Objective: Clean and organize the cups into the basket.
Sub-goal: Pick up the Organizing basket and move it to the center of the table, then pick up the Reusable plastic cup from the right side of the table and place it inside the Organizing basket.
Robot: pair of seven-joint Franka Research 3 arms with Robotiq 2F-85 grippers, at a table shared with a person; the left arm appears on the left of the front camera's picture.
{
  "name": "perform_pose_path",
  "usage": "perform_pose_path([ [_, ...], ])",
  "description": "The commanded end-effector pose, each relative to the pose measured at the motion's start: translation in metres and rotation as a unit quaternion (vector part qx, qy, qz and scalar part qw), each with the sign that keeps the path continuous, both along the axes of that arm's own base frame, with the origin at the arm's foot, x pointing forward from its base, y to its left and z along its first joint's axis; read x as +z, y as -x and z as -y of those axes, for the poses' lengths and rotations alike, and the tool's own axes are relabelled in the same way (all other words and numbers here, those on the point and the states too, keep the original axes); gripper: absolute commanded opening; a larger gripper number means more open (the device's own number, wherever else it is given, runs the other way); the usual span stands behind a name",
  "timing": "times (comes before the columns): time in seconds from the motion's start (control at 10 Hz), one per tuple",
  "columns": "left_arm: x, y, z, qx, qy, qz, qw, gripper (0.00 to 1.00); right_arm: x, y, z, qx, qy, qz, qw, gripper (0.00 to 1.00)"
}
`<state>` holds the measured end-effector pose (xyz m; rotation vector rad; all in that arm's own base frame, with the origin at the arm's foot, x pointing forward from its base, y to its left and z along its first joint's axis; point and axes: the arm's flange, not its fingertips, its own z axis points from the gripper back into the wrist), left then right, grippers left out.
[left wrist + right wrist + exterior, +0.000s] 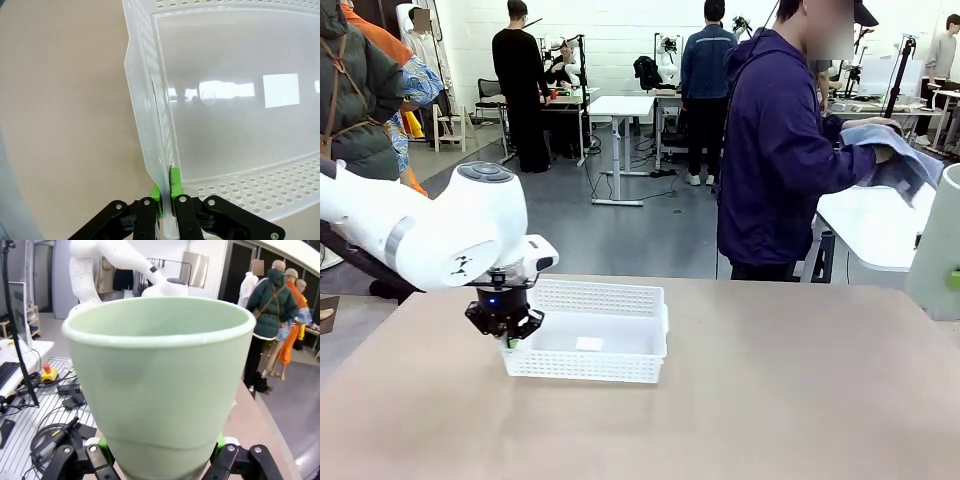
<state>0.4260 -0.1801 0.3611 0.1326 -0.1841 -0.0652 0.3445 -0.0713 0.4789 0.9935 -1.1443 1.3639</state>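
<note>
My left tool [166, 200] is clamped on the thin side wall of the shallow white lattice-sided plastic basket [620, 292], at its near left corner, and the basket sits flat on the brown surface [770, 400]. If I pull or lift from that one corner, the wall may flex, or the basket may skid or tip. My right tool [161, 442] is closed low on the pale mint green tapered cup [160, 370], which is upright and not yet in the basket. With that taper, a tilt could let it slide out. Carrying it over, I risk clipping the left arm.
</note>
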Motion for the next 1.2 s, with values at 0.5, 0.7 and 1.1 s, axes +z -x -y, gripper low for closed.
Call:
perform_pose_path([
  [0.5,-0.007,0.006,0.066,0.029,0.010,-0.028,0.999,0.00,-0.009,-0.006,-0.002,0.010,-0.002,0.003,1.000,0.00],
  [0.7,-0.001,0.007,0.053,-0.006,0.008,-0.016,1.000,0.00,-0.009,-0.006,-0.002,0.010,-0.002,0.003,1.000,0.00],
  [1.1,-0.001,0.007,0.053,-0.006,0.008,-0.016,1.000,0.00,0.011,-0.010,-0.047,0.027,0.098,0.018,0.995,0.81],
])
